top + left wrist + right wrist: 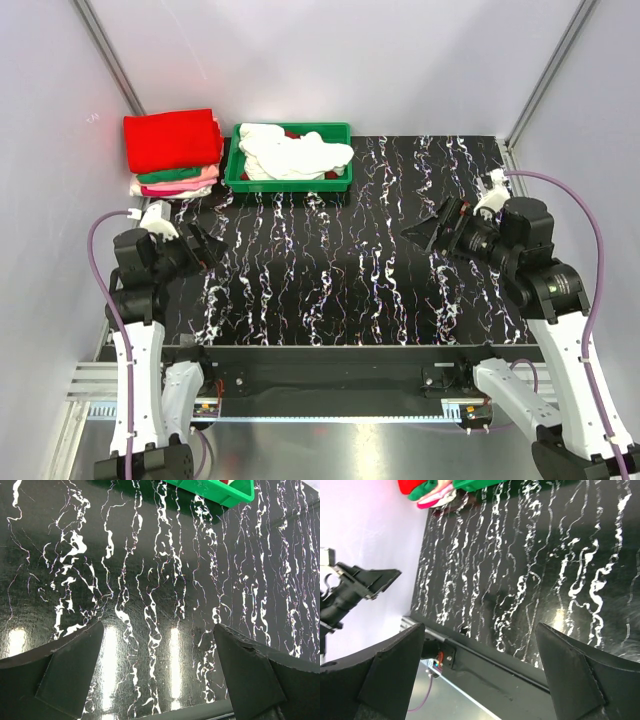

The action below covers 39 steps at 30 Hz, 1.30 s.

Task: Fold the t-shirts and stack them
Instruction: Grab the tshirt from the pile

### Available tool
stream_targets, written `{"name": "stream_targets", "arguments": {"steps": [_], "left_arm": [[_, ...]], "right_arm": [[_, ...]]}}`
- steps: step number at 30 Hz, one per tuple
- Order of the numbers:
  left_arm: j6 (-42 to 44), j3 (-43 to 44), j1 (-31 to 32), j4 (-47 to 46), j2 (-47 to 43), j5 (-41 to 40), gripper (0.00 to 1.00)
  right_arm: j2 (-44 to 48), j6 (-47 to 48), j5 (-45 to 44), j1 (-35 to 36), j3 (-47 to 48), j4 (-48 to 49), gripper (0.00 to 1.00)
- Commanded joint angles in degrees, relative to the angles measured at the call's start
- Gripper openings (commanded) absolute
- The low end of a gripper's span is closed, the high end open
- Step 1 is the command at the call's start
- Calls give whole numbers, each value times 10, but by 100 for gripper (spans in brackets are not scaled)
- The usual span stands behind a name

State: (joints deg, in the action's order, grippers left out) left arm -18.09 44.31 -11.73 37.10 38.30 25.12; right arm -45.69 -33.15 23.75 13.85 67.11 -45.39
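Note:
A stack of folded t-shirts sits at the back left of the table, a red one on top with green, pink and white ones below; its edge shows in the right wrist view. A crumpled white t-shirt lies in the green tray, with a bit of red cloth under it. My left gripper is open and empty above the table's left side. My right gripper is open and empty above the right side. Both are far from the shirts.
The black marbled table lies between the arms. White walls and metal frame posts close in the left, back and right. The tray corner shows at the top of the left wrist view. The left arm shows in the right wrist view.

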Motion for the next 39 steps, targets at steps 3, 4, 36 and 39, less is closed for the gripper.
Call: {"name": "stream_targets", "arguments": {"steps": [3, 4, 36, 39], "left_arm": [[-5, 1, 4, -26, -8, -16, 99], [-5, 2, 5, -24, -7, -18, 99], [-6, -2, 6, -26, -24, -34, 99], [-6, -2, 7, -26, -24, -33, 99]], "right_arm": [[-11, 46, -2, 3, 35, 21, 100], [-19, 44, 7, 3, 36, 26, 100], [-961, 51, -107, 88, 807, -30, 98], [-992, 35, -107, 88, 820, 10, 96]]}}
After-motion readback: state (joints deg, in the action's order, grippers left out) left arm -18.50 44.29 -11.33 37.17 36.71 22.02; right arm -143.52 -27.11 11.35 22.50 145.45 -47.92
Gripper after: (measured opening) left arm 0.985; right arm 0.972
